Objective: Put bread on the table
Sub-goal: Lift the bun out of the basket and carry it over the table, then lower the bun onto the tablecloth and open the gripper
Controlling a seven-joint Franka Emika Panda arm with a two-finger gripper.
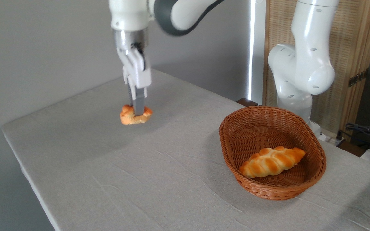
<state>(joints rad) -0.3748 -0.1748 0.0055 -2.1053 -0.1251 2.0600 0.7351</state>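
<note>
Toward the far left corner of the grey cloth-covered table (159,173), the grey two-finger gripper (138,112) pinches the small round orange-golden bread (135,116), held in the air. If the fingers spread before lowering, it may topple.

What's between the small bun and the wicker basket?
Nothing: in the fixed camera view only bare grey table cloth separates the bun, held in the tool, from the basket.

- bread (130,118): small round orange-golden bun with a knotted top and paler base, held above the cloth toward the far left
- table (159,179): large, light grey, slightly wrinkled cloth
</note>
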